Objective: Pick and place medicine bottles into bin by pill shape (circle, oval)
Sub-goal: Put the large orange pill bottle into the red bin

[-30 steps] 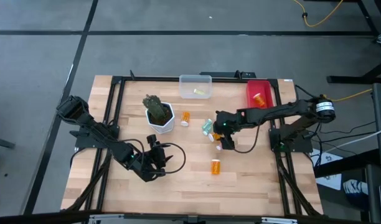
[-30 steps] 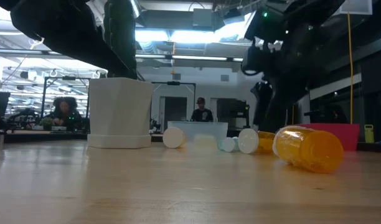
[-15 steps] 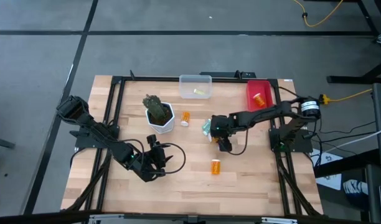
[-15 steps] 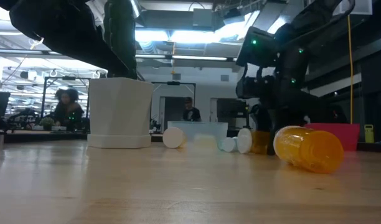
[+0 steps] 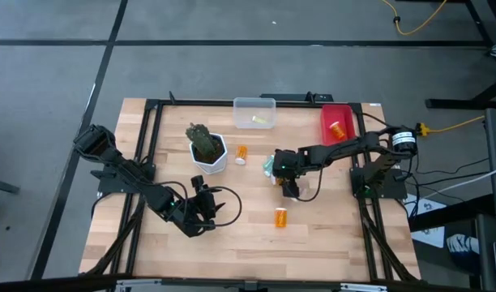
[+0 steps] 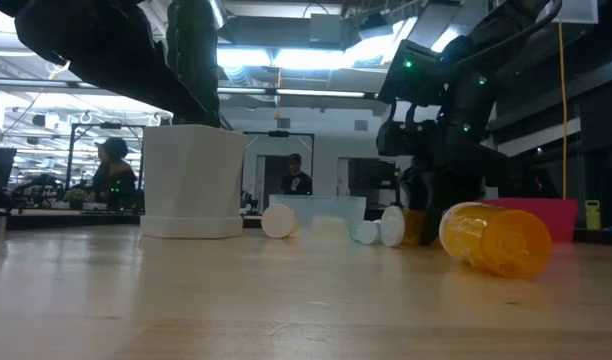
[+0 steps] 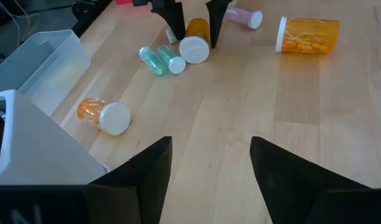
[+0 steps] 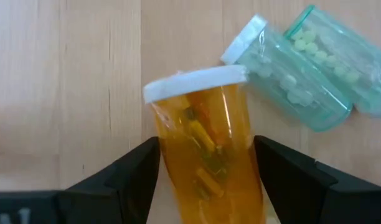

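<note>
An orange pill bottle [image 8: 206, 143] with a white cap lies on its side on the table, beside two teal bottles [image 8: 302, 74]. My right gripper [image 8: 206, 174] is low over it and open, with one finger on each side of its body; it also shows in the high view [image 5: 285, 178]. My left gripper [image 7: 209, 174] is open and empty, at the table's near left [image 5: 201, 203]. Other bottles lie on their sides: an orange one [image 5: 241, 153] by the pot, an orange one [image 5: 280, 216] nearer the front, and a pink one [image 7: 243, 17]. My right gripper's fingers [image 8: 137, 177] stand close on either side of the orange bottle's body [image 8: 178, 155], pointing down and lying across the bottle. I cannot tell whether they touch it. The bottle lies on the table.
A white hexagonal pot [image 5: 207, 151] with a plant stands left of centre. A clear bin [image 5: 255, 112] stands at the far edge. A red bin [image 5: 339, 122] at the far right holds an orange bottle. A person shows in the room beyond the table [image 6: 294, 180].
My right gripper has gone a little toward the table's left edge and down, so that its fingers now stand around the orange bottle beside the teal ones. That orange bottle has turned a little.
</note>
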Available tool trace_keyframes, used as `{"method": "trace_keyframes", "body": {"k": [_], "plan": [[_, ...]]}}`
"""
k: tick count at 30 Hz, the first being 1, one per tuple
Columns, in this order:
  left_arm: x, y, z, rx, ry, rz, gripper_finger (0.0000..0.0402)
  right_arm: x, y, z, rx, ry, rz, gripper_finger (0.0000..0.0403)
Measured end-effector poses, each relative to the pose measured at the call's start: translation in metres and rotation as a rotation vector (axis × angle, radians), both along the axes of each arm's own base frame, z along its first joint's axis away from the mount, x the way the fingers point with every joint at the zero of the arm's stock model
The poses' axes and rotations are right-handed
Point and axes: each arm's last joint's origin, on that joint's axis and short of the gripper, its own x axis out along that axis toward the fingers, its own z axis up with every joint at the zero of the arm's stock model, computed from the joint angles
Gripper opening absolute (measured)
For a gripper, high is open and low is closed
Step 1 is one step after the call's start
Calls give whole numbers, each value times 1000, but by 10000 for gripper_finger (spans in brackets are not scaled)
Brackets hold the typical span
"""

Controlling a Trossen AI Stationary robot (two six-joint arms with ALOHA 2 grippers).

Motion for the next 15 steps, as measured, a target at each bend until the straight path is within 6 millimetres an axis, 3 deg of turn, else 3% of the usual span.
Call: {"method": "trace_keyframes", "body": {"k": [11, 15], "plan": [[0, 0, 0, 0, 0, 0, 211, 0, 0, 0, 24, -1, -53, 184], [0, 0, 0, 0, 0, 0, 211, -1, 1, 1, 53, 5, -114, 175]]}}
